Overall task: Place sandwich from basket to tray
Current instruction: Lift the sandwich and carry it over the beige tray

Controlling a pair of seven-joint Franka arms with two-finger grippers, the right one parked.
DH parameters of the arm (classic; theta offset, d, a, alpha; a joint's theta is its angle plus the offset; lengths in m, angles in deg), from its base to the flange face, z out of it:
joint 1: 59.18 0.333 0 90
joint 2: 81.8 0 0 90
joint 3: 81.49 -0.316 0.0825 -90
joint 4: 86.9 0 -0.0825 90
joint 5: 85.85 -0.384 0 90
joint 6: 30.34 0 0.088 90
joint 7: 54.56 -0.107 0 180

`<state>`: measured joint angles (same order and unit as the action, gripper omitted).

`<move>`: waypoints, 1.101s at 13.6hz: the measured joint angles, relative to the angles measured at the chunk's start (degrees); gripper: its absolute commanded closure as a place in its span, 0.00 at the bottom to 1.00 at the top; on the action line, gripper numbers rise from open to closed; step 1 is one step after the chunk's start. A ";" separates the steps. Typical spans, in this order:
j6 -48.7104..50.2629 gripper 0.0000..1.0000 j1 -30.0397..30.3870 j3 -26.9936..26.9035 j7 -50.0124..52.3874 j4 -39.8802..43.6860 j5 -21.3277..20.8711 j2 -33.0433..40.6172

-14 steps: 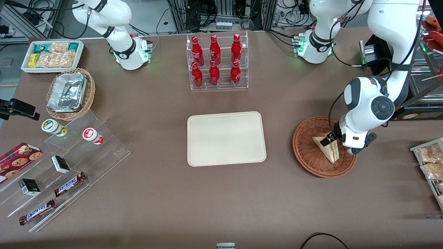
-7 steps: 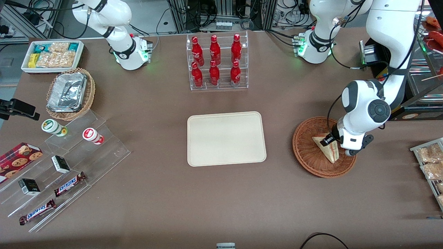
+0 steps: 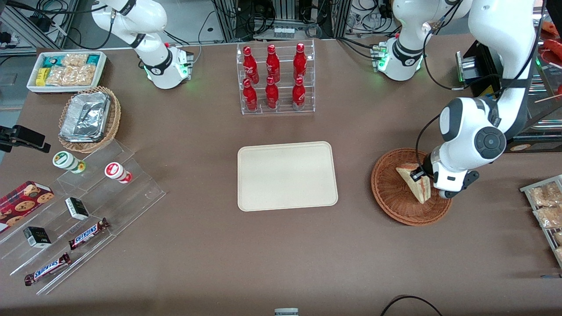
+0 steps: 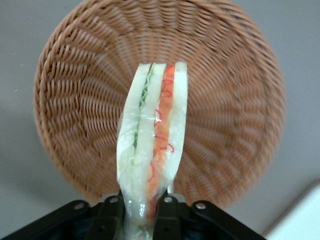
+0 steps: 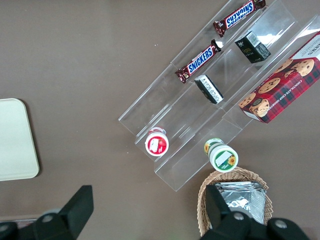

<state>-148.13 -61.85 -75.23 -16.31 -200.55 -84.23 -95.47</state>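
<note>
1. The sandwich [image 4: 152, 132] hangs lifted just above the basket [image 3: 395, 195], not yet carried away.
2. The gripper [image 4: 141, 210] has its jaws clamped on the wedge's end.
3. Left to do: carry it to the tray [image 3: 287, 175], bare at mid-bench, and release.
</note>
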 measured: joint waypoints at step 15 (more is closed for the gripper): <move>3.66 1.00 -34.13 0.56 12.14 32.26 1.71 -25.53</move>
<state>-144.47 -95.98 -74.67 -4.16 -168.29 -82.52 -121.00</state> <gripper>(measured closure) 0.841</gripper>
